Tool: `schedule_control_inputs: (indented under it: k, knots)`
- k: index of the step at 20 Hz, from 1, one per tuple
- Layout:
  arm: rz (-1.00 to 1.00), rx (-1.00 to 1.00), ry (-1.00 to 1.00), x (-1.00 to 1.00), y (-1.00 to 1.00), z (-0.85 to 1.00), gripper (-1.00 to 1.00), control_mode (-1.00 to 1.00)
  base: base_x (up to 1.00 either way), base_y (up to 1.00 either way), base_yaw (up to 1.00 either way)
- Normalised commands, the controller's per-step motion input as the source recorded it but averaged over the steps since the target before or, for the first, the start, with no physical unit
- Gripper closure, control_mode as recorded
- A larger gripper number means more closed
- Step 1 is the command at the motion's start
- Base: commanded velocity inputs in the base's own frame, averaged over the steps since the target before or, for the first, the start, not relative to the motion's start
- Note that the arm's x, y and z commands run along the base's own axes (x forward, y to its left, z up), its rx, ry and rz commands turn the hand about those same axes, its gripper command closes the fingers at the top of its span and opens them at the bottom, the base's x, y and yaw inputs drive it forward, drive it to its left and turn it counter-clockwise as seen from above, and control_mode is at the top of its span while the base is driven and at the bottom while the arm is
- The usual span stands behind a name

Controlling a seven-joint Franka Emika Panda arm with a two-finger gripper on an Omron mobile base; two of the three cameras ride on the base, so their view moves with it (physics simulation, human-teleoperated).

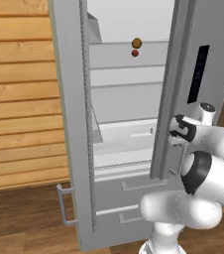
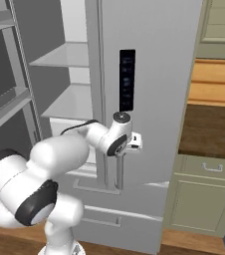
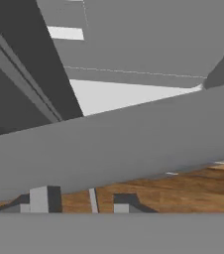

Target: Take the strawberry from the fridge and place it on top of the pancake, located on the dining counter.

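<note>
With the gripper [image 2: 134, 142] at the partly open right door's edge, finger state impossible to tell, the arm risks snagging that door when reaching the strawberry [image 1: 135, 53] on the fridge [image 1: 129, 99] upper shelf.

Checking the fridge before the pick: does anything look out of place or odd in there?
Nothing spilled or damaged. The strawberry sits on an upper fridge shelf just below a brownish ball. The left door stands open, and the shelves look level.
</note>
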Motion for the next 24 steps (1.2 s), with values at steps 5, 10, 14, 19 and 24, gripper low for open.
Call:
schedule_control_inputs:
  k: [5, 10, 14, 19, 24]
  knots:
    - [0.0, 0.0, -0.07, -0.96, -0.99, -0.29, 1.0, -1.0, 0.0, 0.0, 0.0]
    - [0.0, 0.0, -0.18, -0.84, -1.0, -0.37, 1.0, -1.0, 0.0, 0.0, 0.0]
    - [0.0, 0.0, -0.24, -0.82, -1.0, -0.27, 1.0, -1.0, 0.0, 0.0, 0.0]
    - [0.0, 0.02, -0.26, -0.76, -1.0, -0.24, 1.0, -1.0, 0.0, 0.0, 0.0]
    - [0.0, 0.05, -0.23, -0.62, -1.0, -0.06, 1.0, -1.0, 0.0, 0.0, 0.0]
